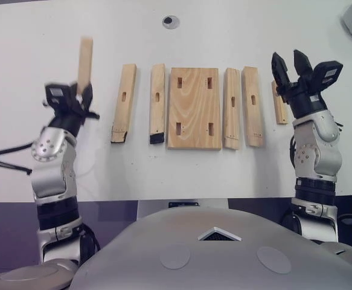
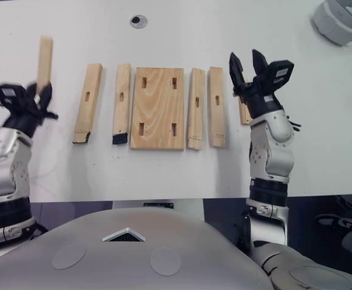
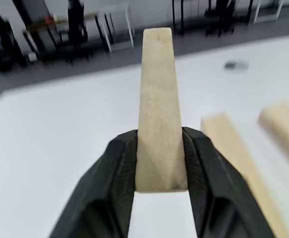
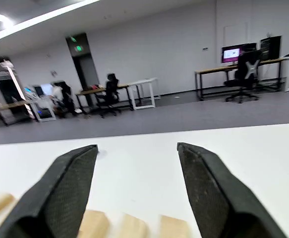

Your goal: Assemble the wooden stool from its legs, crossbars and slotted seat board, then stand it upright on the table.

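An open office with desks and chairs lies behind a white bench [image 1: 224, 175] on which the stool parts are laid in a row. The slotted seat board [image 1: 194, 107] lies flat in the middle. It has two legs on its left [image 1: 124, 103] [image 1: 157, 103] and two on its right [image 1: 232, 107] [image 1: 252, 106], all with their long axes running away from the robot.

The left hand [image 1: 81, 95] is raised off the bench at the row's left end. Its fingers are pinched on the lower end of a crossbar [image 1: 86, 60], which points up and away. The leftmost leg lies just beside this hand, toward the robot's right, with its slot facing up. The left arm is plainly the nearer one for bringing the crossbar to that slot, and the bar would probably need tipping end-down to enter.

The right hand [image 1: 289, 63] hangs at the row's right end with fingers spread and nothing between them. Its wrist covers much of a second crossbar [image 1: 279, 112] on the bench.

The gripped end of the held crossbar shows between the fingers, and its shape is square. The dark near ends of the two left legs can be made out. A small dark disc [image 1: 171, 22] sits at the far side.
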